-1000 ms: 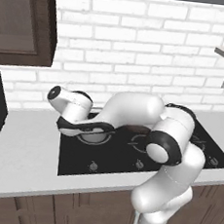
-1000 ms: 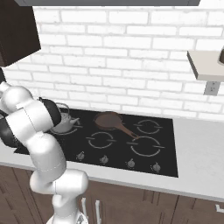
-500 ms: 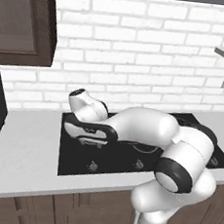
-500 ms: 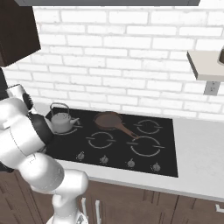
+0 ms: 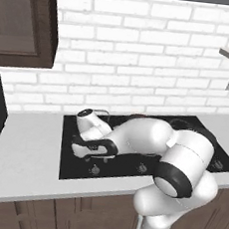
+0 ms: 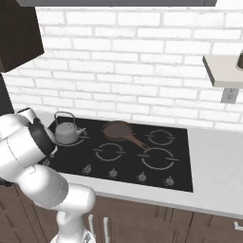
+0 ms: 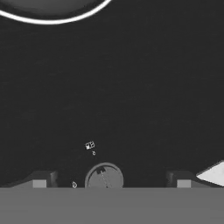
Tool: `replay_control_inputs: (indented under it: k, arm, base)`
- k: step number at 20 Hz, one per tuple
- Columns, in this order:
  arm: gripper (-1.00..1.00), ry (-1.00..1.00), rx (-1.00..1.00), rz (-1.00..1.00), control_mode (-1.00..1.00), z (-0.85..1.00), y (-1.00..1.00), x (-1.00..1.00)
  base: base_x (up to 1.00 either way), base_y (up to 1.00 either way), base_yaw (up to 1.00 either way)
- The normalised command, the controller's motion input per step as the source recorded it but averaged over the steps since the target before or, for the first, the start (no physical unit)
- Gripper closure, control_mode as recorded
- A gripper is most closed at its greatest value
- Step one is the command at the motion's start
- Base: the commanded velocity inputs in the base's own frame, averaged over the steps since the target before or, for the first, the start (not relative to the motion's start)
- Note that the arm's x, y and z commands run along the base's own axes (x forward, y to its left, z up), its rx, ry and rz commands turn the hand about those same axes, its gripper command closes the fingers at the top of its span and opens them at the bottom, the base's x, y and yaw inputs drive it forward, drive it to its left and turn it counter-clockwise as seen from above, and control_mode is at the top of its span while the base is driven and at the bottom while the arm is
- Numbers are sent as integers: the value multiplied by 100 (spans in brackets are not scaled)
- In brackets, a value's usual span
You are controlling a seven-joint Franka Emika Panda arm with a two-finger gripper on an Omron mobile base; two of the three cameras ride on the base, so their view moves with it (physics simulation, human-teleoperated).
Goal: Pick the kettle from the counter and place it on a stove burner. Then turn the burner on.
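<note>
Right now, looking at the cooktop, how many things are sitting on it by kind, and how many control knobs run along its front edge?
Kettles: 1, the kettle on the rear left ring.
Frying pans: 1, the frying pan at the middle rear.
Control knobs: 5.
Total: 7.

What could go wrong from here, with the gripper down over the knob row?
1. The open gripper straddles one stove knob; five knobs sit in a row, so it may turn one that doesn't feed the kettle's burner.
2. The jaws stand wide, so they might slip on the small knob.
3. The forearm passes near the kettle and could nudge it.
</note>
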Motion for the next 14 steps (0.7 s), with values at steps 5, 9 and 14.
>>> replay_control_inputs:
  k: [5,9,14]
  arm:
    - [-100,-1,22,3,-100,-30,7,0]
    - [-100,0,0,0,-100,-16,1,0]
    - [-100,0,0,0,-100,-12,0,-49]
  base:
    - [0,0,0]
    - [0,0,0]
    - [0,0,0]
